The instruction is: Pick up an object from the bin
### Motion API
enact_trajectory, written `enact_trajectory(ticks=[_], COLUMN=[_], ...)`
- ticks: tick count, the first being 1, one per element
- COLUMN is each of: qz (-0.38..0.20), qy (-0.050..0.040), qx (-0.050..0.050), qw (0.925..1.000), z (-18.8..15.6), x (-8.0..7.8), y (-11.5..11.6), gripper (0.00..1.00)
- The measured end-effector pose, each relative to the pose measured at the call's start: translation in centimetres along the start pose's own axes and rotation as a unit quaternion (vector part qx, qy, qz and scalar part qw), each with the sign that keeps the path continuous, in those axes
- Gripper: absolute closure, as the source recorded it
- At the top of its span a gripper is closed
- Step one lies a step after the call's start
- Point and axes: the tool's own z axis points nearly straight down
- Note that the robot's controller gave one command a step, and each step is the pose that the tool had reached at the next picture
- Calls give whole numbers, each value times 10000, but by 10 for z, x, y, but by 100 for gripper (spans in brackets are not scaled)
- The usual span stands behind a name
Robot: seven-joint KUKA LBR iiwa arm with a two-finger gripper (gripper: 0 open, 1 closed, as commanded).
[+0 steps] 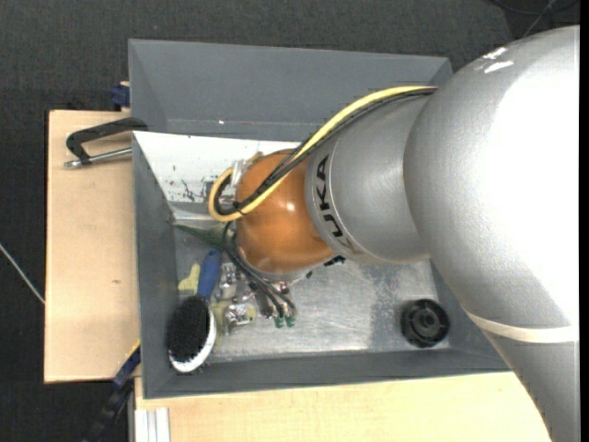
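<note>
Under the arm's orange cover [276, 221], the gripper [250, 304] sits low over the left part of the grey bin's [276, 81] floor. Whether the pincer is apart or together cannot be told, nor whether it holds anything. A blue stick-shaped thing [210, 273] lies just beside it at ten o'clock. A black oval brush [191, 334] lies near at eight o'clock, and a black round knob [424, 322] well apart at three o'clock.

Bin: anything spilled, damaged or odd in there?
Nothing looks broken or spilled. Only oddity: dark specks on the pale back wall, like stains. The black brush, blue piece and black round knob lie loose on the floor; the tool is by the blue piece.
</note>
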Motion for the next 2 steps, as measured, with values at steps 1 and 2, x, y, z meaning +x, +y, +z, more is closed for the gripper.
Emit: enact_trajectory(ticks=[1,2], qz=[28,-37], qy=[-42,-60], qx=[-19,-25], qw=[10000,10000], z=[-96,-236], x=[-14,-15], y=[1,5], gripper=[100,100])
